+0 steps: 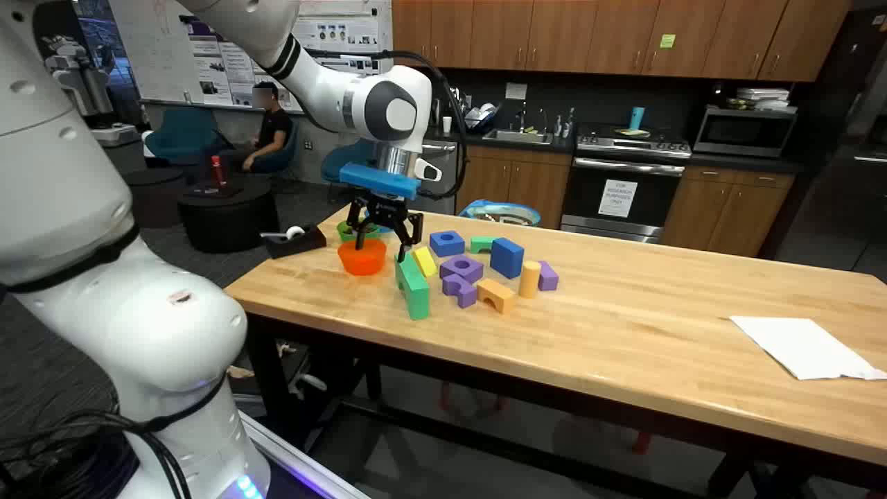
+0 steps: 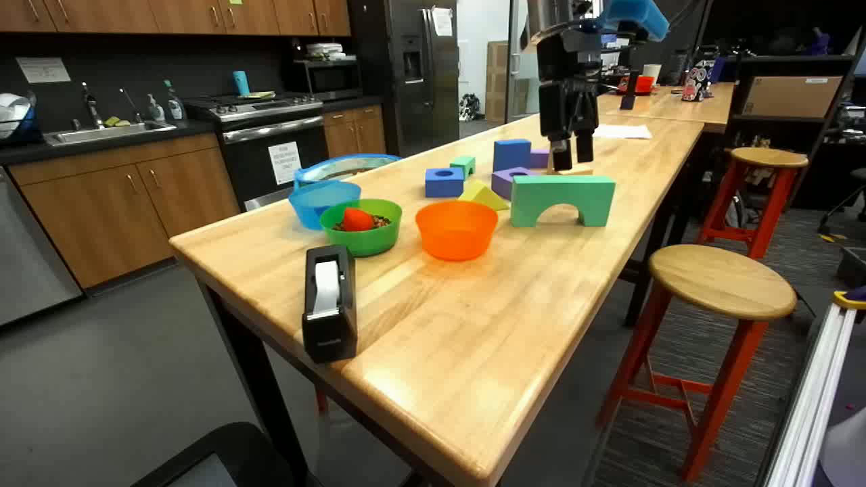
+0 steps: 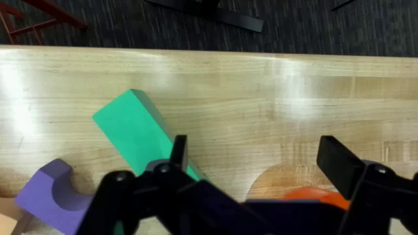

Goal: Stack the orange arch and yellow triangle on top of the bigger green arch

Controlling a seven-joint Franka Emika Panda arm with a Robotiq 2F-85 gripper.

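The bigger green arch (image 1: 415, 290) stands upright on the wooden table, its opening facing sideways in an exterior view (image 2: 558, 193). Behind it there, the yellow triangle (image 2: 483, 193) rests on the table. An orange arch (image 1: 496, 295) lies past a purple arch, mostly hidden behind the green one from the opposite side. My gripper (image 1: 382, 250) hangs above the table with its jaws wide apart and nothing between them. In the wrist view, a finger of the gripper (image 3: 257, 156) overlaps the green arch (image 3: 137, 133); whether they touch I cannot tell.
Below the gripper sits an orange bowl (image 2: 457, 231), beside a green bowl (image 2: 362, 233) and a blue bowl (image 2: 323, 201). Purple blocks (image 1: 461, 269), blue blocks (image 1: 507, 257), a smaller green arch (image 1: 482, 244) and an orange cylinder (image 1: 529, 279) cluster nearby. A tape dispenser (image 2: 329, 302) stands at the table's end.
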